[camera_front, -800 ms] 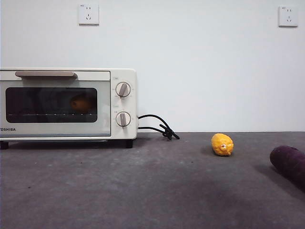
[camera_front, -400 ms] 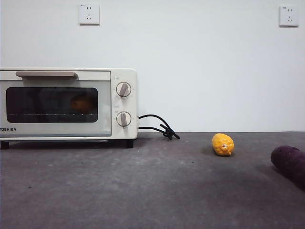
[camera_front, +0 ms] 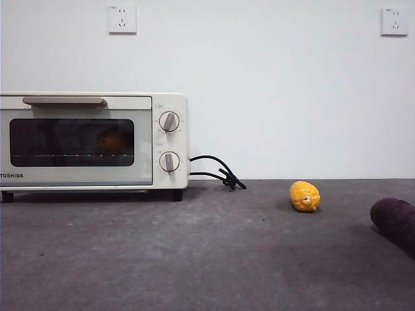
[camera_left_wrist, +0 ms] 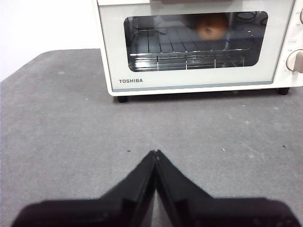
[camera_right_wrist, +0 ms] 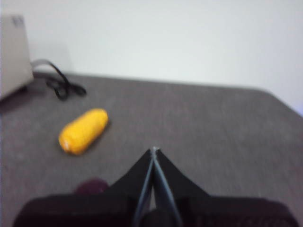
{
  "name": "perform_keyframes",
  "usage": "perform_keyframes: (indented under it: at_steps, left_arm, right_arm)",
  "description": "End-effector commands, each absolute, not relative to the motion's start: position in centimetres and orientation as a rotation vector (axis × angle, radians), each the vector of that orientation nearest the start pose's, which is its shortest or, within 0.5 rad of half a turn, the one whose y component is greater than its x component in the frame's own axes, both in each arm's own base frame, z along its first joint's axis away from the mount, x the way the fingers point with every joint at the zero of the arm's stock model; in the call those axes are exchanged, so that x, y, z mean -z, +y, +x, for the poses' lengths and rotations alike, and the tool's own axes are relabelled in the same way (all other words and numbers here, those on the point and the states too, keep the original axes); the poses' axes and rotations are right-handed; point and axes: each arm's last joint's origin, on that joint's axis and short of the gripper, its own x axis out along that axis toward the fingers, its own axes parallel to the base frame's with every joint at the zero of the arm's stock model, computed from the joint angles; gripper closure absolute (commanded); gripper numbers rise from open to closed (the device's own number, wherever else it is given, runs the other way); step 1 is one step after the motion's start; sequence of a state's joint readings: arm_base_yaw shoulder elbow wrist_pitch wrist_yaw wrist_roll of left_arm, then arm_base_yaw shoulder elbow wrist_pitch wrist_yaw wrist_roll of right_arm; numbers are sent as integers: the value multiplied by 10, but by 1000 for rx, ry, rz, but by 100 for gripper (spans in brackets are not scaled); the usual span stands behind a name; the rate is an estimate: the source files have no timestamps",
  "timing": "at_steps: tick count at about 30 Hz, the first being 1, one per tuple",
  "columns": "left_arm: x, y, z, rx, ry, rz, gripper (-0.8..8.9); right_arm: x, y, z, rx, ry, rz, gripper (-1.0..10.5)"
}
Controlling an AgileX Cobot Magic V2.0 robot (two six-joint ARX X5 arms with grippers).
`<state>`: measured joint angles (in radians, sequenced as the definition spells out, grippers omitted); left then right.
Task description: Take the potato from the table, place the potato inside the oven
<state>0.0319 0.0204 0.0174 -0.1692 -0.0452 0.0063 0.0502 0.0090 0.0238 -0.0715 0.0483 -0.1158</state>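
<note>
Behind dark glass door of oven [camera_front: 91,139] [camera_left_wrist: 199,45], potato [camera_front: 111,141] [camera_left_wrist: 211,26] sits on wire rack; door closed. Oven stands on table [camera_front: 214,253] [camera_left_wrist: 71,132] [camera_right_wrist: 227,123], black cord [camera_front: 217,172] [camera_right_wrist: 59,82] trailing beside it. Left gripper [camera_left_wrist: 155,153] jaws pressed together, empty, facing oven, clear of it. Right gripper [camera_right_wrist: 153,150] jaws together, empty, near yellow fruit [camera_front: 304,195] [camera_right_wrist: 84,131]. Purple vegetable [camera_front: 394,222] [camera_right_wrist: 91,186] lies at table edge.

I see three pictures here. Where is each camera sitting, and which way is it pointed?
Front view: low at table height, looking across at the oven, yellow fruit and wall; no arm shows.
Left wrist view: on the left arm, facing the oven door, potato inside; shut left tool below.
Right wrist view: on the right arm, facing the fruit; shut right tool below.
Shared: front and left see the oven; front and right the fruit.
</note>
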Motion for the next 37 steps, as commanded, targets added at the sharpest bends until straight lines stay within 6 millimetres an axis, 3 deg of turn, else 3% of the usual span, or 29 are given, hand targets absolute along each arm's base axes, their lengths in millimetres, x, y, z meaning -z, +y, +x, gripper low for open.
perform_keyframes:
  at_steps: [1,5,37]
  left_arm:
    - [-148,5,97,-79,183,4,817]
    - [-148,5,98,-79,191,4,817]
    - [-147,5,98,-79,200,4,817]
  right_arm:
    - [-156,3,97,20,118,-115,945]
    - [-149,2,96,19,185,-120,945]
    - [-150,1,96,30,179,-118,945]
